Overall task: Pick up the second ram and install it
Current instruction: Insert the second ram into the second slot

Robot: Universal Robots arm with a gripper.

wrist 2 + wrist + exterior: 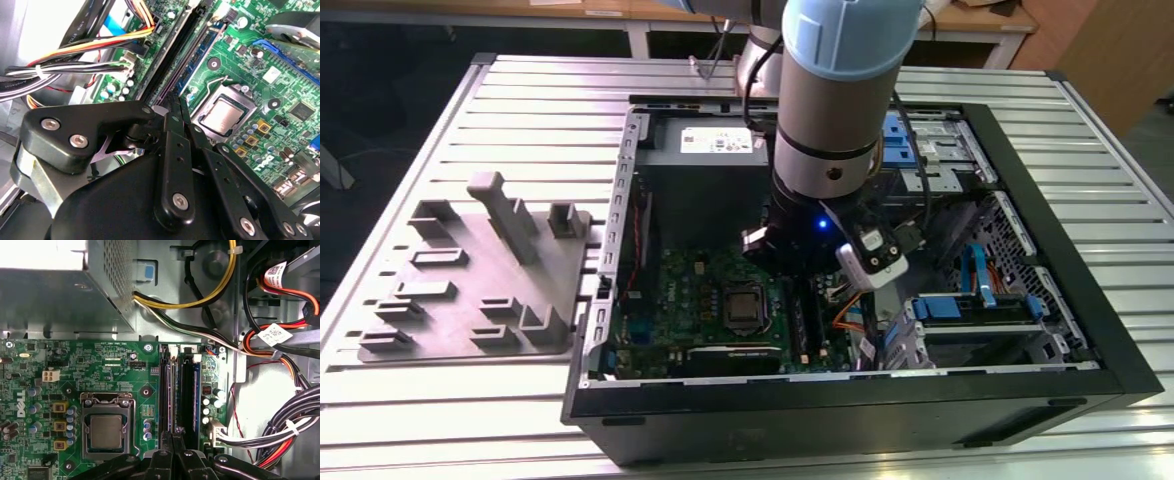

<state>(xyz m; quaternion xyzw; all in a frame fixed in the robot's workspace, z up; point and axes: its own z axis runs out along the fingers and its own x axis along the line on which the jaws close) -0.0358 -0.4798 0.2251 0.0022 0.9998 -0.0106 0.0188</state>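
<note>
At the exterior view's left, we see a grey moulded plastic tray (467,290) with upright pegs, lying on a ribbed grey metal worktop (520,90). Just beside it, toward the exterior view's right, an open black computer case (854,410) lies on its side, and its green motherboard (674,290) faces up. A square metal CPU socket (744,305) sits near the middle of the board. A grey and pale blue robot arm (834,100) reaches straight down into the case. Its wrist hangs over the board just to the exterior view's right of the socket. Farther toward that side, bright blue plastic drive brackets (981,280) line the case.

In the first wrist view we find the second ram (173,395), a long, thin, blackish-green memory stick. It stands on edge in one of the long parallel slots just beside the CPU socket. The slots lie between the socket and a bundle of orange, black and white cables (280,345).

In both wrist views the black fingers (174,150) are drawn narrow, with their tips nearly together. They appear to pinch the upper edge of the second ram near the middle of its length.
</note>
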